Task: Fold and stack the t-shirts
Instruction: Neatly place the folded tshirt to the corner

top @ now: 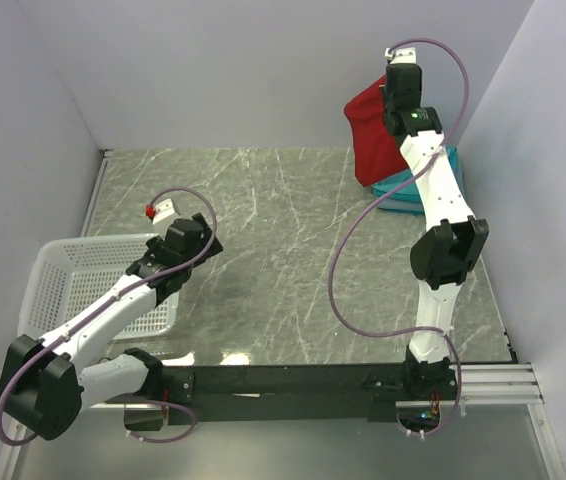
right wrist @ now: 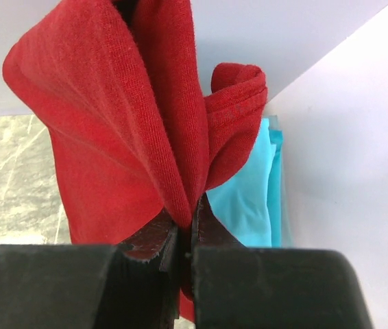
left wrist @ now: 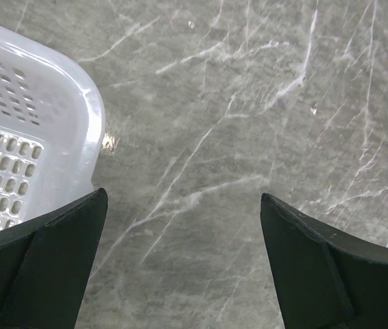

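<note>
One: Two questions. What is biggest here, and how does everything lie from the basket (top: 73, 275)?

Two: Biggest is the bench (top: 263, 230), grey and marble-veined. The basket, white lattice, sits at its near left. The red shirt (top: 368, 130) is as far from the basket as the bench allows, off toward the far right corner, hanging bunched in the air. The turquoise shirt (top: 403, 192) lies flat just under and in front of the red one, seemingly folded.

One: Why is it hanging?

Two: The right claw (right wrist: 186, 223) is clenched on a pinch of red cloth and holds it off the bench. I would guess that is to lay it, already folded, on the turquoise shirt. The turquoise shirt looks like the base of the stack, parked away from the folding space.

One: And the other claw?

Two: The left claw (left wrist: 184, 205) hovers just beside the basket's right rim, over the bench. Its jaws are released wide and grip nothing. It is probably waiting while the right claw stacks the red shirt.

One: Any writing?

Two: None that I can read. No label, print or brand shows on either shirt, and the basket is plain.
</note>
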You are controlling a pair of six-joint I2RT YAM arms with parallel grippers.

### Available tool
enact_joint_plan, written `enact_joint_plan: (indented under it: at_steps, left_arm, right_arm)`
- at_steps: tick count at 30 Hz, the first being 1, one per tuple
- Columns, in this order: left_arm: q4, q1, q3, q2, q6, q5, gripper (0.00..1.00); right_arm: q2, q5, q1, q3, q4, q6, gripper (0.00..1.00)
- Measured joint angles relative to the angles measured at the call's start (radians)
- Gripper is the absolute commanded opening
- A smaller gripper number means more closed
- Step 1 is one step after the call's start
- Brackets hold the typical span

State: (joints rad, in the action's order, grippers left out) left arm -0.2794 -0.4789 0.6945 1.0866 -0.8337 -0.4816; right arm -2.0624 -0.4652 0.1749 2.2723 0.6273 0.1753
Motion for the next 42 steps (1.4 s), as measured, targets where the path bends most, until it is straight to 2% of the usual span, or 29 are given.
enact_joint_plan:
  at_steps: [14,26,42]
  left_arm:
    - [-0.003,0.0,0.015,0.086,0.0,0.023,1.0]
    - [-0.011,0.0,0.048,0.151,0.002,0.023,0.99]
    - [-0.022,0.001,0.077,0.205,0.005,0.023,0.99]
  right_arm:
    - [-0.017,0.087,-0.103,0.0,-0.015,-0.021,0.0]
    - [-0.164,0.115,-0.178,0.013,-0.047,-0.051,0.0]
    - [-0.253,0.113,-0.27,-0.002,-0.089,-0.075,0.0]
